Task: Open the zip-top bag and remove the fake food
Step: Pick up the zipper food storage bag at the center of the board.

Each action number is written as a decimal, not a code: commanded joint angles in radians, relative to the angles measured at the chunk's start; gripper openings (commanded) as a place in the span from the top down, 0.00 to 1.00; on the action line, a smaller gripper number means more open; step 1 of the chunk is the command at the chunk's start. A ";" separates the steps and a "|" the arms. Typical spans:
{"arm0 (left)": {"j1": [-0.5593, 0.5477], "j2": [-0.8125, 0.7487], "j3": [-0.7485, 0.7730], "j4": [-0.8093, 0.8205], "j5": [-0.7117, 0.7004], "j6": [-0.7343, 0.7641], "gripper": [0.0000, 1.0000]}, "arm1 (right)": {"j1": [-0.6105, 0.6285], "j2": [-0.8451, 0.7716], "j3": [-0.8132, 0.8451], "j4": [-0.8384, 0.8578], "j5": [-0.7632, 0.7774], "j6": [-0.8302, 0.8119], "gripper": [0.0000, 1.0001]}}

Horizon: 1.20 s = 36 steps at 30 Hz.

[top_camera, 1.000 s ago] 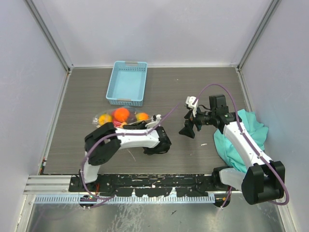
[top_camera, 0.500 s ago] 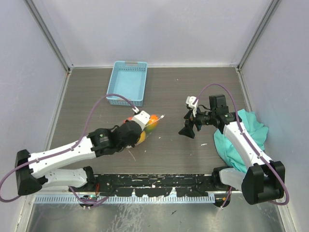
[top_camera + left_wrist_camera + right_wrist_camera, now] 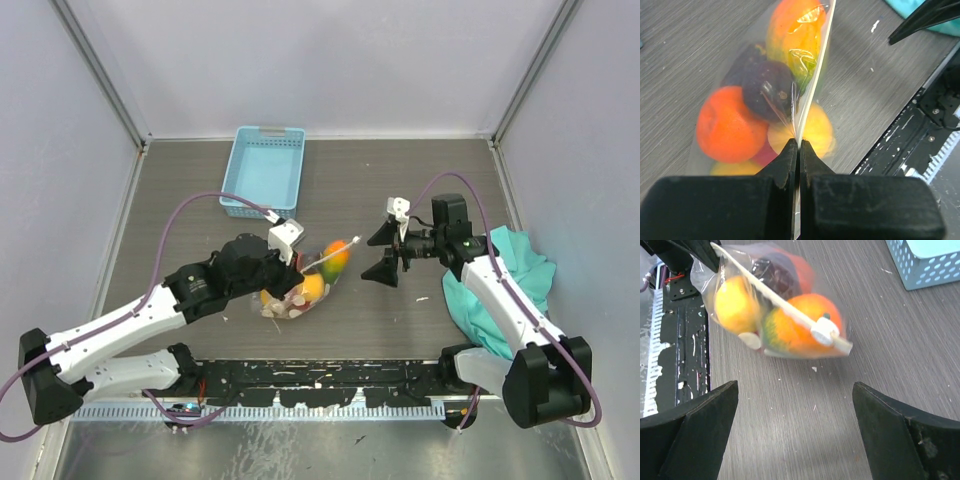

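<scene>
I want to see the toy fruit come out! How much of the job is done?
Only the start. Done: the left gripper is shut on the bag's zip edge. In hand: the right gripper is open, facing the bag's slider end, not touching it. Left: the zip looks closed and all the food is inside, so opening and emptying remain.
</scene>
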 commanded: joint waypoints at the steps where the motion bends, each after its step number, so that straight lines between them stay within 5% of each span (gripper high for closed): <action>1: 0.031 -0.035 0.013 0.127 0.100 -0.005 1.00 | 0.037 -0.007 -0.021 0.234 0.011 0.174 0.00; 8: 0.078 -0.070 -0.034 0.189 0.161 -0.051 1.00 | 0.054 0.002 -0.074 0.426 0.001 0.319 0.01; 25: 0.152 -0.150 -0.150 0.295 0.267 -0.151 1.00 | 0.066 0.036 -0.158 0.722 0.050 0.648 0.28; 36: 0.154 -0.160 -0.169 0.326 0.282 -0.178 1.00 | 0.071 0.044 -0.193 0.826 0.007 0.734 0.60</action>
